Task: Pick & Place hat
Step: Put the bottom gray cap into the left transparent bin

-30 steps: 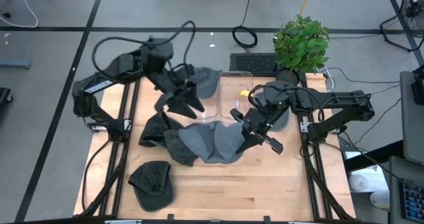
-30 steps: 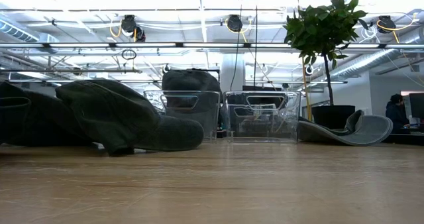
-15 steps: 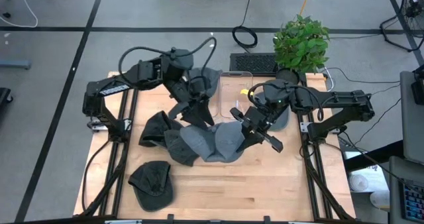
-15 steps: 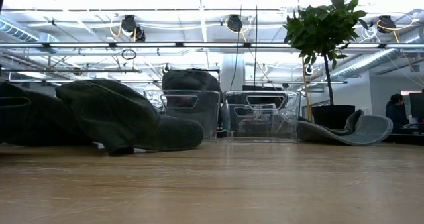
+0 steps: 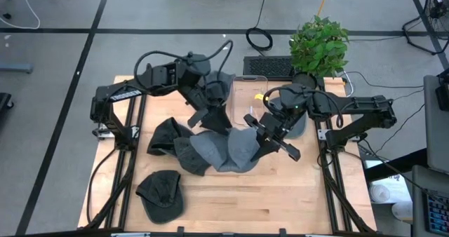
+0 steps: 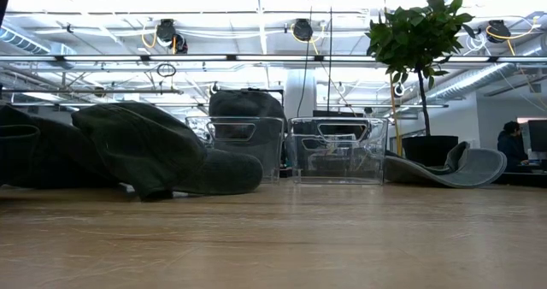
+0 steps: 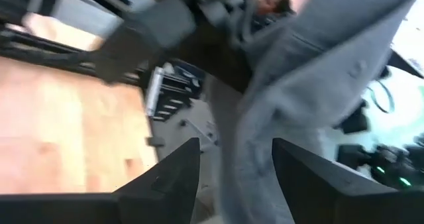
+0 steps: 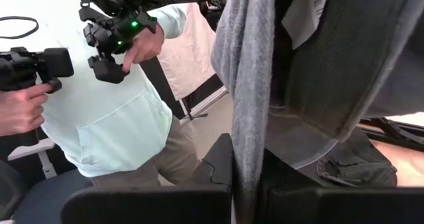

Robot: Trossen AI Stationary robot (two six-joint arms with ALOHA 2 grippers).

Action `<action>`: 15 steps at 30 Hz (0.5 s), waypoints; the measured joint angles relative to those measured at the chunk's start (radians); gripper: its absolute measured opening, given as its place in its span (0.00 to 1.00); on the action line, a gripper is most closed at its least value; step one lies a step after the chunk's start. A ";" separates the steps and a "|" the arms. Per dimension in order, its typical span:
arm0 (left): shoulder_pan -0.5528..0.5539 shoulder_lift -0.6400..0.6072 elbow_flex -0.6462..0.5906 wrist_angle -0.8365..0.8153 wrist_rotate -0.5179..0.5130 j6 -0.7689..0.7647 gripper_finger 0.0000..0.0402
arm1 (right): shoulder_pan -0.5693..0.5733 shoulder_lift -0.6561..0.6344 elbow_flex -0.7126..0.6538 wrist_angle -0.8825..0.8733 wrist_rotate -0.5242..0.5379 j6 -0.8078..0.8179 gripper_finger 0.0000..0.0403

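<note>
A grey hat (image 5: 226,151) hangs in mid-air over the middle of the table, between my two grippers. My right gripper (image 5: 258,140) is shut on its right side, and the right wrist view shows the hat's grey outer cloth (image 8: 244,65) and dark lining (image 8: 331,65). My left gripper (image 5: 210,121) has come up to the hat's far left side. In the left wrist view its fingers (image 7: 173,174) stand apart with the hat's grey cloth (image 7: 291,85) running between them. Neither gripper shows in the low view. My left gripper has the hat's cloth (image 7: 232,158) between its spread fingers; whether a finger touches it I cannot tell. My right gripper pinches a narrow edge of the hat's grey cloth (image 8: 246,159) between its two shut fingers, coming level from the table's right side. The hat spreads away beyond the fingertips.
Two dark hats (image 5: 165,136) (image 5: 161,192) lie at the table's left and near left. Clear bins (image 5: 245,97) stand at the far middle, with a grey hat (image 5: 215,87) in the left one. Another grey hat (image 6: 466,165) lies at the right, near a potted plant (image 5: 319,44). A person (image 8: 126,118) stands beyond the table.
My left gripper has moved toward the table's right and near edge, sinking a little, from beside the left bin up to the held grey hat. My right gripper and the hat have kept still.
</note>
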 joint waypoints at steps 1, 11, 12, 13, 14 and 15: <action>-0.007 0.000 0.000 0.001 0.015 -0.011 0.48 | 0.000 0.000 0.000 -0.001 0.000 -0.001 0.00; -0.061 0.000 0.000 0.039 0.041 0.001 0.39 | 0.000 0.000 0.000 -0.007 0.000 -0.016 0.00; -0.061 0.000 0.000 0.056 0.036 -0.009 0.37 | 0.000 0.000 0.000 -0.007 0.000 -0.014 0.00; -0.060 0.000 0.000 0.070 0.032 -0.021 0.34 | 0.000 0.000 0.000 -0.007 0.000 -0.012 0.00; -0.058 0.000 0.000 0.087 0.032 -0.037 0.31 | 0.000 0.000 0.000 -0.007 0.000 -0.011 0.00; -0.055 0.000 0.000 0.102 0.031 -0.061 0.27 | 0.000 0.000 0.000 -0.006 0.000 -0.011 0.00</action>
